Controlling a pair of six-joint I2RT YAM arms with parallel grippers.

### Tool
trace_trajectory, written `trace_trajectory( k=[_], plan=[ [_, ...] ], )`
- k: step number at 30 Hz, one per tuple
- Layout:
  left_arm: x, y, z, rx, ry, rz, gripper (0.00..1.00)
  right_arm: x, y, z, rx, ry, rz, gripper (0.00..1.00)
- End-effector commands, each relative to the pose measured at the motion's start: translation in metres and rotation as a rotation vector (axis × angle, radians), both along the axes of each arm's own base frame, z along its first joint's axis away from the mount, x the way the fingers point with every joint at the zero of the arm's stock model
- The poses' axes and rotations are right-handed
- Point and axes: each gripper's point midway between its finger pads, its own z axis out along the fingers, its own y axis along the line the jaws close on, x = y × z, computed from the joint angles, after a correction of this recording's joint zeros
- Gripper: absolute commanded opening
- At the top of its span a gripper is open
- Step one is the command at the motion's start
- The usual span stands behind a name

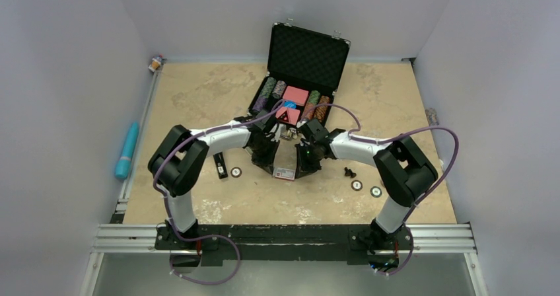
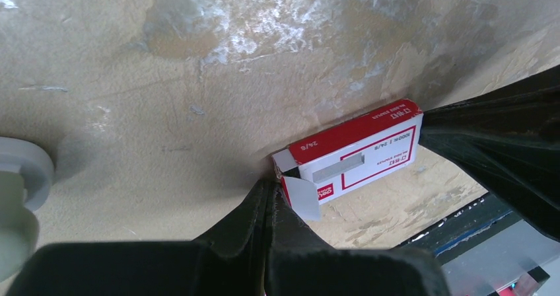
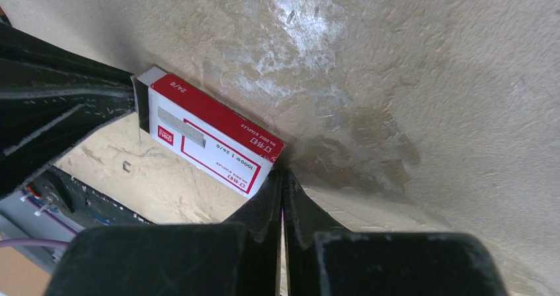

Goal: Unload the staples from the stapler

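Staple box (image 2: 360,152) lies between left hand (image 2: 267,193) and right hand (image 3: 282,180).

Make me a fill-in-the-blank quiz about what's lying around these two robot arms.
1. The staple box is white and ___.
2. The poker chip case at the back has its lid ___.
3. The black stapler lies on the robot's ___ side of the staple box.
Missing words: red; open; left.
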Motion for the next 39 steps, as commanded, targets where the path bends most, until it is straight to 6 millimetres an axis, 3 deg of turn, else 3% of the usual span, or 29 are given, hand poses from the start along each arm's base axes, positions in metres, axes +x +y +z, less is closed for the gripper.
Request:
trace_trajectory(
  k=[1, 16, 26, 39],
  plan=[
    [-0.008, -0.002, -0.011, 0.010, 0.005, -0.041, 0.00, 0.012, 0.000, -0.001, -0.030, -0.040, 0.007, 0.01],
    [-0.008, -0.004, -0.011, 0.006, 0.002, -0.047, 0.00, 0.020, 0.000, -0.002, -0.024, -0.036, -0.010, 0.00],
    [-0.006, -0.003, -0.012, 0.014, -0.007, -0.044, 0.00, 0.025, 0.012, 0.001, -0.024, -0.049, 0.029, 0.00],
    [-0.001, 0.004, -0.007, 0.050, -0.037, -0.032, 0.00, 0.028, 0.007, 0.005, -0.058, -0.068, 0.037, 0.00]
  ],
)
